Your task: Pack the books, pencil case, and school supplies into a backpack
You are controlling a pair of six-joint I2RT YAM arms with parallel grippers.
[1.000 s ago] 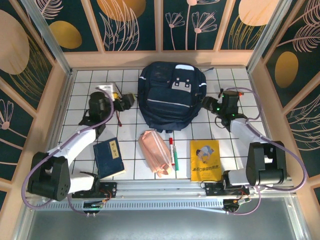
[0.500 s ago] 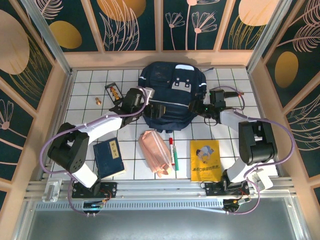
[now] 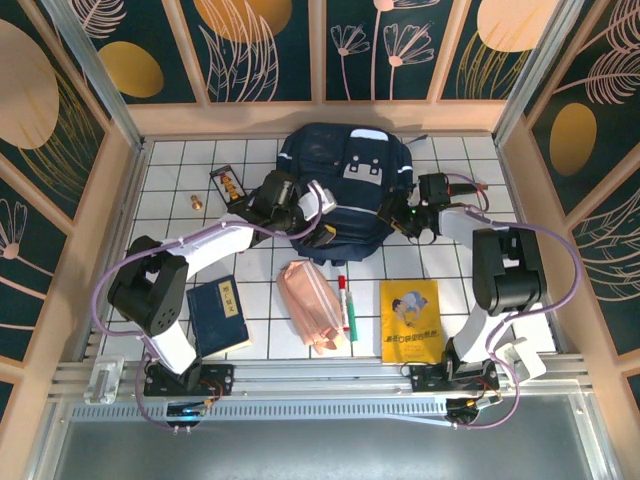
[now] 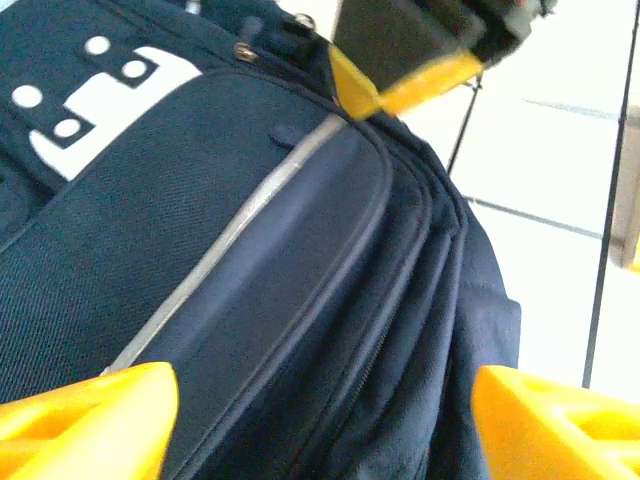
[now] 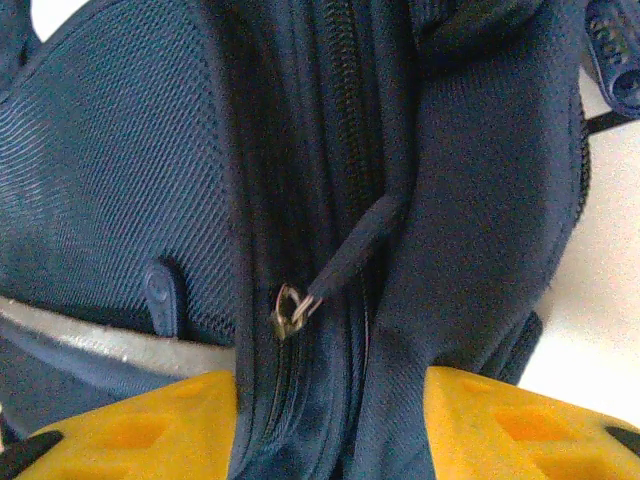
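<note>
The navy backpack lies at the back middle of the table. My left gripper sits on its lower left corner; in the left wrist view it is open, yellow fingertips wide apart astride folds of backpack fabric. My right gripper presses into the backpack's right side. In the right wrist view it is shut on the zipper seam of the backpack, just below the metal zipper pull. In front lie the navy book, pink pencil case, marker and yellow book.
A small black card with orange pieces and a tiny orange piece lie left of the backpack. Wooden walls fence the tiled table on three sides. My right gripper's yellow finger shows at the top of the left wrist view.
My left arm swung from the table's left side onto the backpack's lower left, its jaws narrowing. My right gripper moved in against the backpack's right side and closed on the seam.
</note>
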